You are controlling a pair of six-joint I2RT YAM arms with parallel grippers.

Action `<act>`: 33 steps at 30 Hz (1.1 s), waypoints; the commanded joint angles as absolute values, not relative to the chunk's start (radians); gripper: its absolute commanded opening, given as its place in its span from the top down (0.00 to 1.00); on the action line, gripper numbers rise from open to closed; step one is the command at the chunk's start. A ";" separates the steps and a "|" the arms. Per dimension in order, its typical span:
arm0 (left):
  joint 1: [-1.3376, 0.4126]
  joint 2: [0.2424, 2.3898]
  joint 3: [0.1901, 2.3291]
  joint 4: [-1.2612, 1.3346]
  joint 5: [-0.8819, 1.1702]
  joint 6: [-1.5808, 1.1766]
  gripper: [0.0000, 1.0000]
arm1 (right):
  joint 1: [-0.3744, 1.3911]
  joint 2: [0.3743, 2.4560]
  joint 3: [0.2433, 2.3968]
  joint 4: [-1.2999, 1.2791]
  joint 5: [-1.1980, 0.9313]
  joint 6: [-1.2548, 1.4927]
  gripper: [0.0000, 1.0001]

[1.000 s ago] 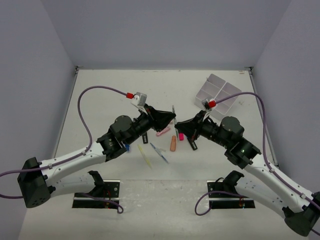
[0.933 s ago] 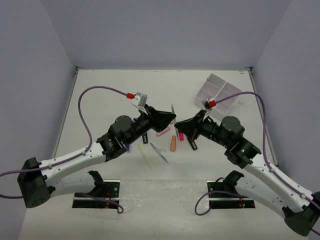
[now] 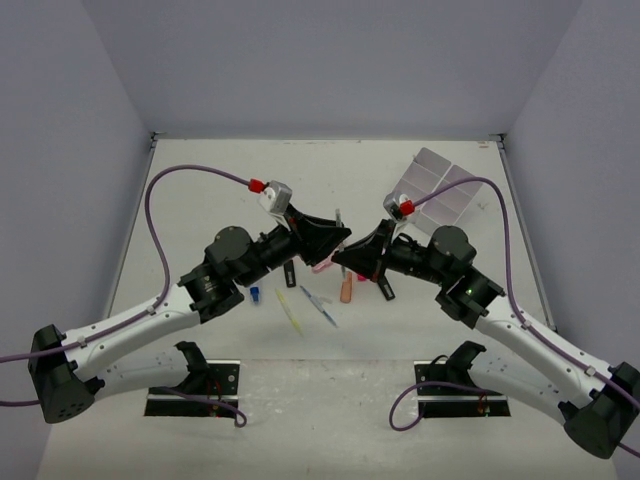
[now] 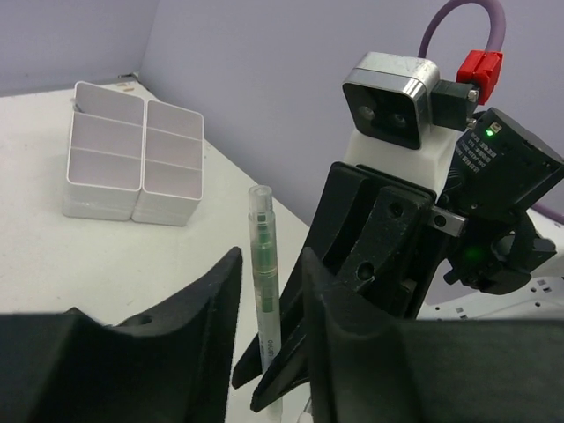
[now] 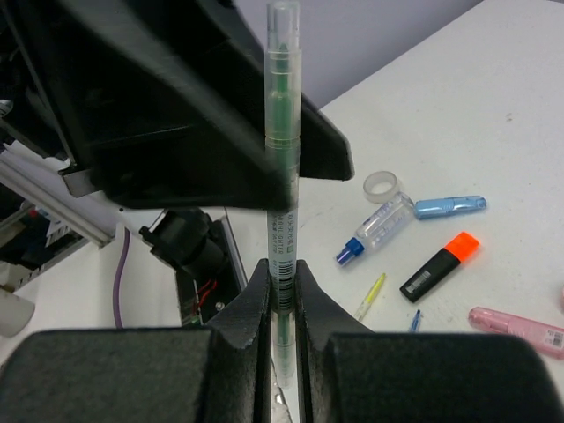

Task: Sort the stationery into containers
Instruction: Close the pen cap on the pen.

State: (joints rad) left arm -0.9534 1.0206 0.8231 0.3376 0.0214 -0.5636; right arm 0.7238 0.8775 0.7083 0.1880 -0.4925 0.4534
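Green pen (image 5: pixel 283 132), right end effector (image 5: pixel 282 271) closer

Right gripper (image 5: pixel 282 269) has shifted toward the table's left edge, now pinching the thin clear pen with a green core (image 5: pixel 283 88). Left arm's elbow has also shifted toward the left edge.

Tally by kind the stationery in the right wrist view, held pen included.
Green pen: 1
Tape roll: 1
Markers, light blue and blue-capped: 2
Orange-capped highlighter: 1
Thin pens, yellow and blue: 2
Pink item: 1
Total: 8
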 commanded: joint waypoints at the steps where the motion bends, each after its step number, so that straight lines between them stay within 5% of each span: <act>1: -0.954 1.020 0.896 0.332 0.041 -0.505 0.35 | 0.723 0.884 0.754 0.210 -0.504 0.439 1.00; 2: -0.954 1.020 0.906 0.326 0.028 -0.495 0.17 | 0.723 0.884 0.753 0.207 -0.504 0.435 1.00; 5: -0.954 1.012 0.929 0.299 0.004 -0.474 0.16 | 0.723 0.887 0.748 0.206 -0.519 0.433 1.00; 9: -0.954 1.030 1.006 0.219 -0.091 -0.435 0.32 | 0.724 0.877 0.744 0.212 -0.546 0.427 1.00; 18: -0.954 1.072 1.033 0.178 -0.060 -0.446 0.85 | 0.729 0.867 0.774 0.186 -0.548 0.407 1.00; 22: -0.954 1.077 1.024 0.179 -0.032 -0.459 0.85 | 0.730 0.863 0.791 0.174 -0.524 0.404 1.00; 26: -0.954 1.075 1.010 0.184 -0.008 -0.468 0.99 | 0.729 0.868 0.819 0.169 -0.505 0.399 1.00; 33: -0.954 1.081 0.972 0.194 0.055 -0.497 1.00 | 0.729 0.885 0.919 0.140 -0.450 0.385 1.00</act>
